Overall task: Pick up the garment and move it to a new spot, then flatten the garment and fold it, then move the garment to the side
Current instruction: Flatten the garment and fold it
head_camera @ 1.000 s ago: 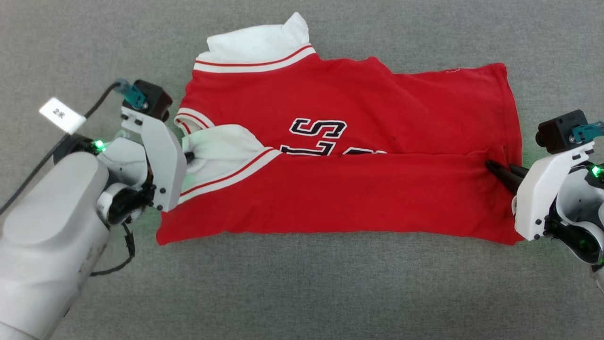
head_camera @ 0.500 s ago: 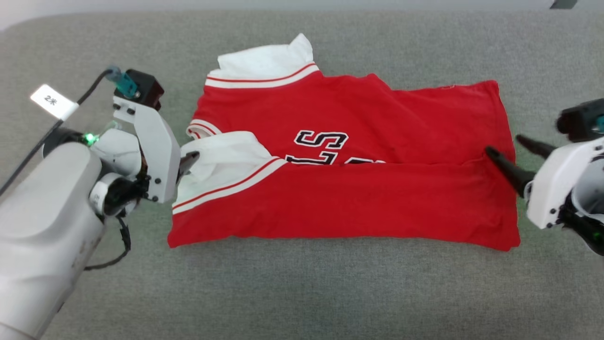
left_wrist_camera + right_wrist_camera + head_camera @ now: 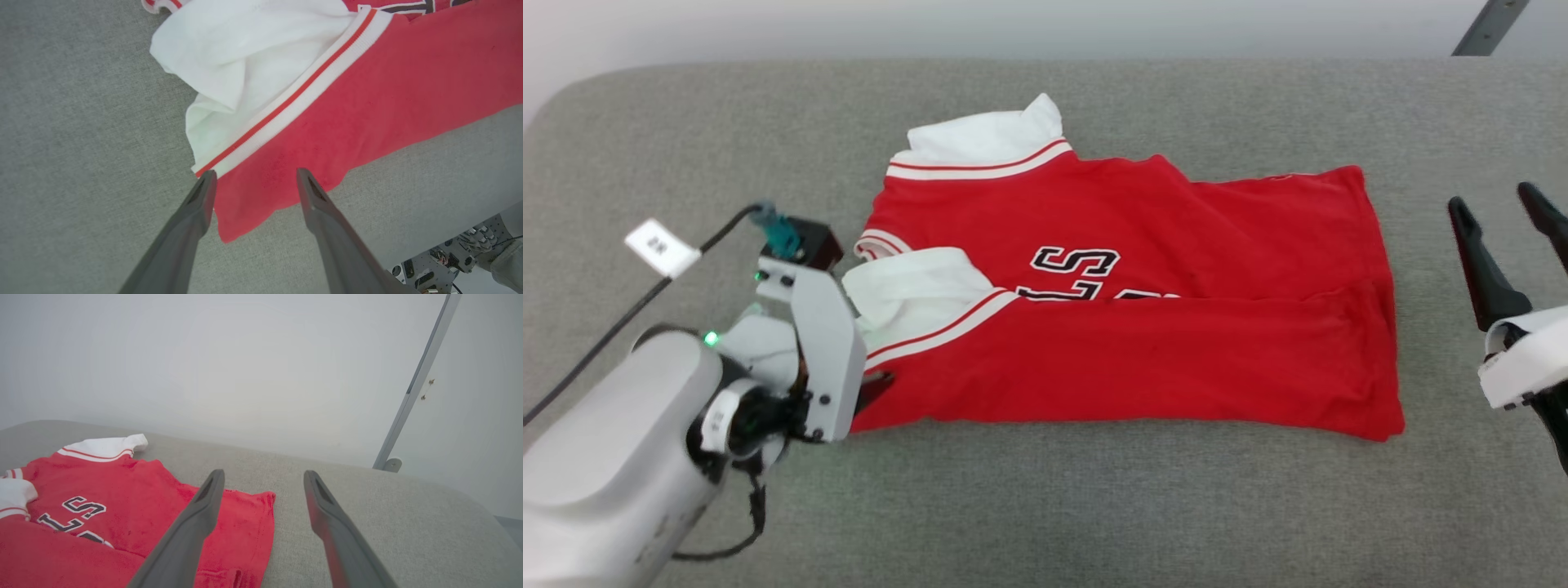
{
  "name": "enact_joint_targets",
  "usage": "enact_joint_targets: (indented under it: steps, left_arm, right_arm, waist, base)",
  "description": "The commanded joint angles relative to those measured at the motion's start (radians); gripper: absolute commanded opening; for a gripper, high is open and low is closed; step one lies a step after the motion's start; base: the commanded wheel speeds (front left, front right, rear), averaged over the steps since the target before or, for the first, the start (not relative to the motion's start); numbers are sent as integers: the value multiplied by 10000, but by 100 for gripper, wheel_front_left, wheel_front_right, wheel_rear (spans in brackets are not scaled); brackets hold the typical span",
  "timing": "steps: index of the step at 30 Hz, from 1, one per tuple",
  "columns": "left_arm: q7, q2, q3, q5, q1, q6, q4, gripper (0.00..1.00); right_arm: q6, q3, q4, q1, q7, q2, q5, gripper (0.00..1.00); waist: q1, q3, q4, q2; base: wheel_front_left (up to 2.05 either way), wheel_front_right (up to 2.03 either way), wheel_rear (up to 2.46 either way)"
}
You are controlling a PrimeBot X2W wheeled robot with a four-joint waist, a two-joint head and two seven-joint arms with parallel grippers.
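**Both grippers spread wide, folded shirt lies free on grey surface**

Head view: the bright red soft-fabric T-shirt (image 3: 1127,351) with white short sleeves lies on the grey fabric-covered surface (image 3: 1045,506). Its near half is folded up over the black lettering. The left gripper (image 3: 872,387) sits at the shirt's near left corner. The right gripper (image 3: 1493,198) stands apart from the shirt's right edge, fingers parted and empty.

Left wrist view: the fingers are parted, with the red corner between them and one tip beside the striped sleeve trim. Contact cannot be judged.

Right wrist view: the parted fingers hang above the shirt's far right corner and bare grey fabric. A pale wall (image 3: 245,355) and a slanted grey metal bar (image 3: 421,384) stand beyond.
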Motion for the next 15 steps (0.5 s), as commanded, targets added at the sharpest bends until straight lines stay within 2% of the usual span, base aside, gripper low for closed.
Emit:
enact_joint_targets:
  steps: [1,7,12,15]
  left_arm:
    - [109,126,10,-64,229,211,-142,100]
    - [306,561,141,-254,849,973,-499,100]
    - [31,624,296,-389,1221,1147,-165,100]
    - [-322,379,539,-678,1390,1136,296,100]
  right_arm:
    - [-16,-360,-284,278,-186,227,-291,100]
    - [-16,-1810,-1756,1436,-577,1377,-1513,100]
    - [-16,-2399,-2691,2097,-276,2104,-1992,100]
    - [-16,-2637,-3138,2419,-76,2422,-2110,100]
  waist:
    - [0,-82,-108,-1]
    - [0,-106,-380,-1]
    - [0,-51,-588,-1]
    - [0,-8,-672,-1]
  base:
    - [0,0,0]
    - [0,0,0]
    - [0,0,0]
    - [0,0,0]
